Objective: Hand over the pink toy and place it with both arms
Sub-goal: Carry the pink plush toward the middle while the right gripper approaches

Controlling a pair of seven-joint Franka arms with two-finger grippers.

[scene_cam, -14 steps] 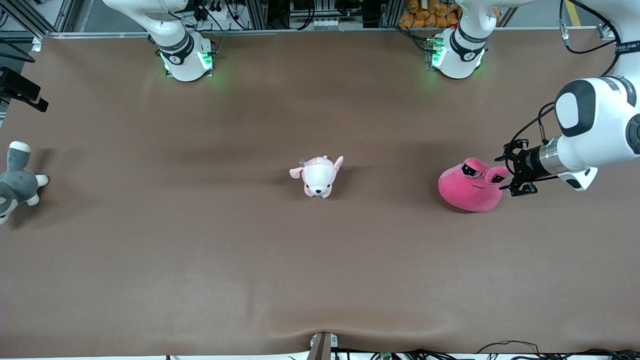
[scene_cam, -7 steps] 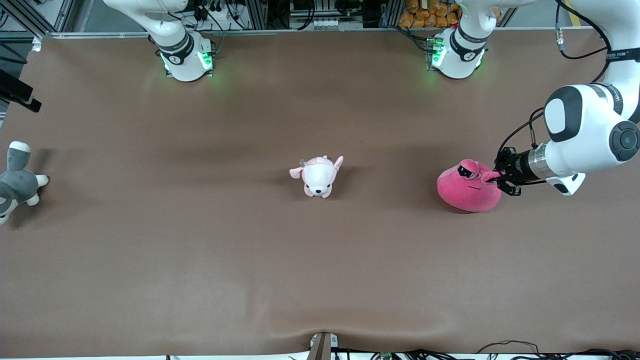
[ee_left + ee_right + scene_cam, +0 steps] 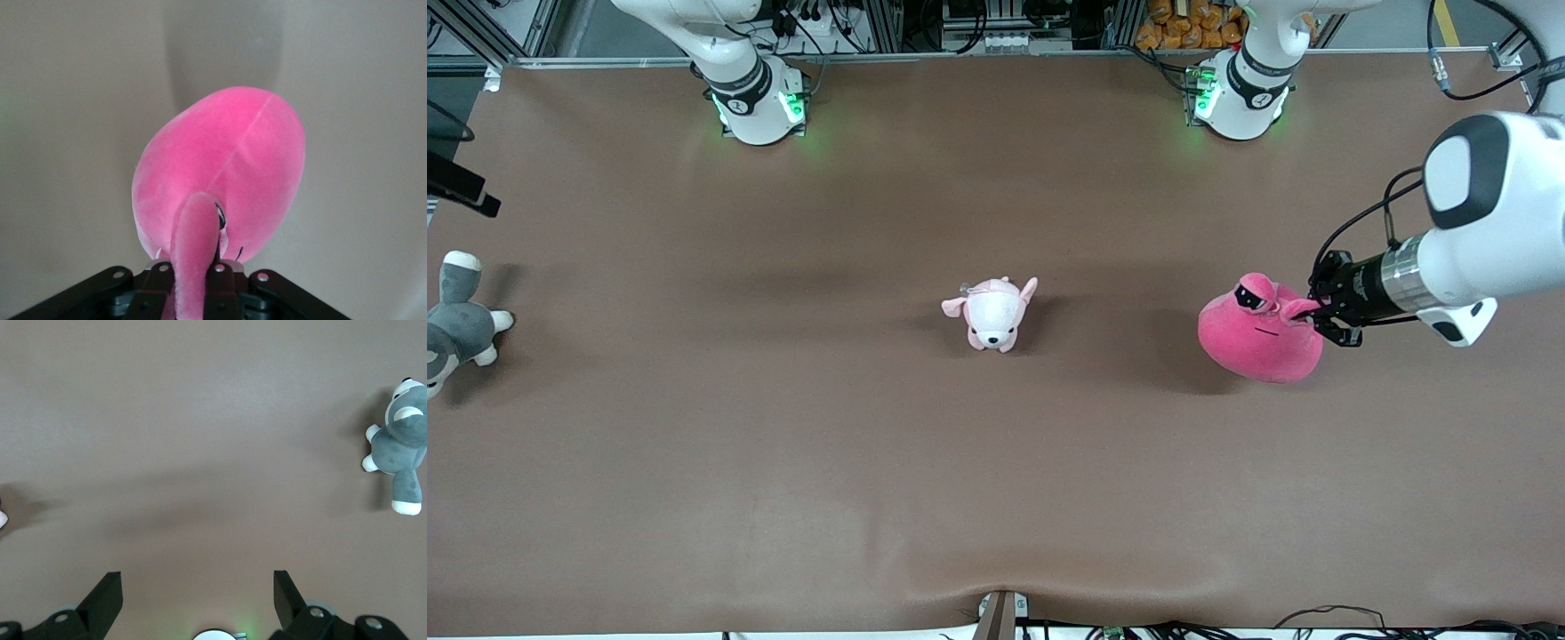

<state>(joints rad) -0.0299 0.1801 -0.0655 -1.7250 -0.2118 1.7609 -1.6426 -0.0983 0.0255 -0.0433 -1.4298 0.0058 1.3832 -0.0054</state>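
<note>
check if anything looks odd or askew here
The left gripper holds the pink toy by one eye stalk, so its body dangles lopsided over the table. The other plush toys look undisturbed.

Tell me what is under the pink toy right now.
The pink toy hangs by one eye stalk from the shut left gripper. Under it is bare brown table with the toy's shadow; the patch directly beneath is hidden by its body. The right gripper waits open.
</note>
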